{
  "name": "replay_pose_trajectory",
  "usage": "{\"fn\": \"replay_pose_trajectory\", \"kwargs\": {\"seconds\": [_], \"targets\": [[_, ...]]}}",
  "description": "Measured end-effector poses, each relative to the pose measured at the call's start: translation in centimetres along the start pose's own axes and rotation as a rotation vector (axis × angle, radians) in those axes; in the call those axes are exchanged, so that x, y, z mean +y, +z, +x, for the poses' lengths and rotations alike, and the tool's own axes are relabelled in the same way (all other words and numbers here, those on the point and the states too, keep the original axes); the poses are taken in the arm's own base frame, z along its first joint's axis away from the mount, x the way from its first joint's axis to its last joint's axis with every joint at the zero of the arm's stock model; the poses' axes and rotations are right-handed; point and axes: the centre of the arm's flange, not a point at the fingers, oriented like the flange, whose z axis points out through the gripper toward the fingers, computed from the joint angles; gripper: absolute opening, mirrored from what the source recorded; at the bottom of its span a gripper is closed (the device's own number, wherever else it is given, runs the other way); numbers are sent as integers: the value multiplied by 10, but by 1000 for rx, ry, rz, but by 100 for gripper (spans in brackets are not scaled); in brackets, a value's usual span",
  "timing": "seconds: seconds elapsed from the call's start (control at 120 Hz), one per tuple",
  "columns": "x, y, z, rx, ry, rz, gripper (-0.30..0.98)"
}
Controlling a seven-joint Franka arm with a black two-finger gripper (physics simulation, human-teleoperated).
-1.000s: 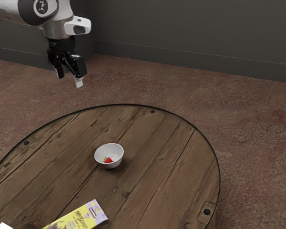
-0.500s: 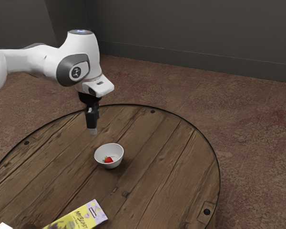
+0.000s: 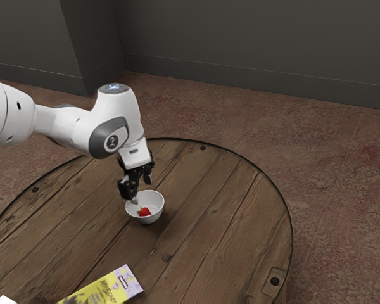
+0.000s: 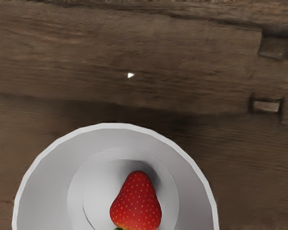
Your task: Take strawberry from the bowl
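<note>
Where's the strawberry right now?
The strawberry is inside the white bowl, just under the open gripper, slightly toward the exterior view's left from its middle.

You can read "MrBeast" on the yellow and lilac pack point(image 3: 107, 290), at the near side of the surface point(image 3: 206, 253), toward the exterior view's left. Your arm's point(image 3: 54, 123) dark badge point(image 3: 113, 141) carries a small pale sign, too small to read.

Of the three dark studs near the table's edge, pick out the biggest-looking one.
The stud at the exterior view's lower right; the far stud and left stud look smaller.
</note>
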Motion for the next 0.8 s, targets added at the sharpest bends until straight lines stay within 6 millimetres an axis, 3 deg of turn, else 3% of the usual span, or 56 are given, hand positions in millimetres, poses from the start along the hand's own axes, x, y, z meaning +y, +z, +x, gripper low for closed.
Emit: {"fn": "replay_pose_trajectory", "kwargs": {"seconds": [0.142, 0.308, 0.508, 0.8], "targets": [[-3, 20, 6, 0, 76, -7, 37], [-5, 40, 6, 1, 136, -13, 26], [-6, 64, -1, 3, 174, -37, 23], [-13, 70, -11, 4, 208, -35, 24]]}}
